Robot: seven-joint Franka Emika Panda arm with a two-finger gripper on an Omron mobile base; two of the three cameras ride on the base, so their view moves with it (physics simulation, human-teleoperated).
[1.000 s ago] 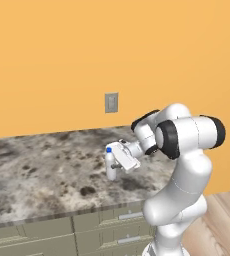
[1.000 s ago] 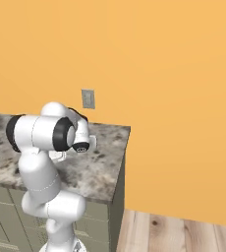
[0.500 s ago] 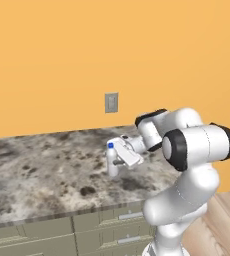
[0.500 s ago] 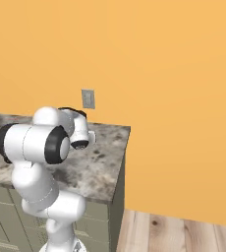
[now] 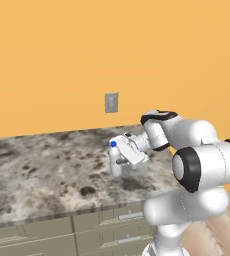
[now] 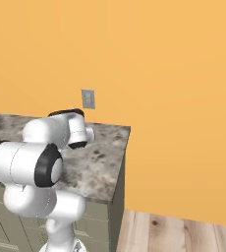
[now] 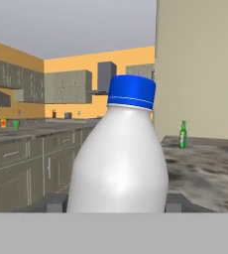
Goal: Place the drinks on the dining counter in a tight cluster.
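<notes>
My gripper (image 5: 116, 162) is shut on the small white blue-capped bottle (image 5: 115, 159), which it holds upright low over the dining counter (image 5: 37, 180) near its right end. I cannot tell whether the bottle's base touches the granite. In the hand view the bottle (image 7: 118, 158) stands close up between the two dark fingertips (image 7: 54, 201) of the gripper (image 7: 116, 202). A slim green glass bottle (image 7: 183, 135) stands further along the counter (image 7: 205, 168). In the right base view my own arm hides the hand over the counter (image 6: 105, 167).
A grey wall outlet (image 5: 111, 102) sits on the orange wall behind the counter. The counter's right edge (image 6: 125, 147) drops to a wooden floor (image 6: 174, 231). Far off, a yellow cup (image 7: 3, 123) and a green cup (image 7: 16, 124) stand on another counter.
The arm's elbow has swung nearer to the cameras, while the hand with the white bottle has shifted only slightly to the right. The grip on the bottle is unchanged.
</notes>
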